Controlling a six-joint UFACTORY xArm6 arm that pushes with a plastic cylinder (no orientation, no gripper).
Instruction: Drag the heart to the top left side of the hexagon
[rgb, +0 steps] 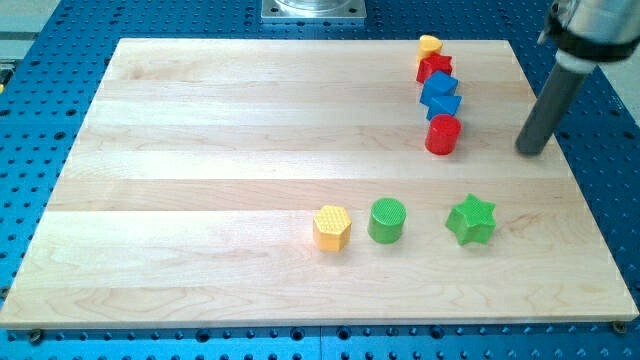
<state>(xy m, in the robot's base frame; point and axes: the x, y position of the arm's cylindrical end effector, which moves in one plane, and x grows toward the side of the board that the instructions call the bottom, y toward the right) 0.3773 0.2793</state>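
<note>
Dark grey and straight, the rod comes down from the far right corner, and my tip (532, 150) sits at its low end on the tabletop (200, 130). The tool is only a rod, so it has nothing to open or close, and it holds nothing. It touches no block.

The closest block to my tip is the red round block (442, 135), which stands to the left of it with a gap of bare wood between them. That red round block is the near end of a line of blocks that runs away toward the far edge. Just behind it are two blue blocks (440, 95), pressed close together, and their shapes are hard to make out. Behind them is a red star (434, 67). At the far end of the line is the yellow heart (430, 45), touching the red star and sitting close to the far edge of the tabletop. The yellow heart is left of my tip and farther away, with the other blocks of the line nearer to the rod.

Three more blocks sit in a row in the near half of the tabletop. The green star (471, 221) is on the right, nearer than my tip and a little left of it. The green round block (387, 220) is in the middle. The yellow hexagon (332, 228) is on the left, just beside the green round block. The yellow heart and the yellow hexagon are well apart.
</note>
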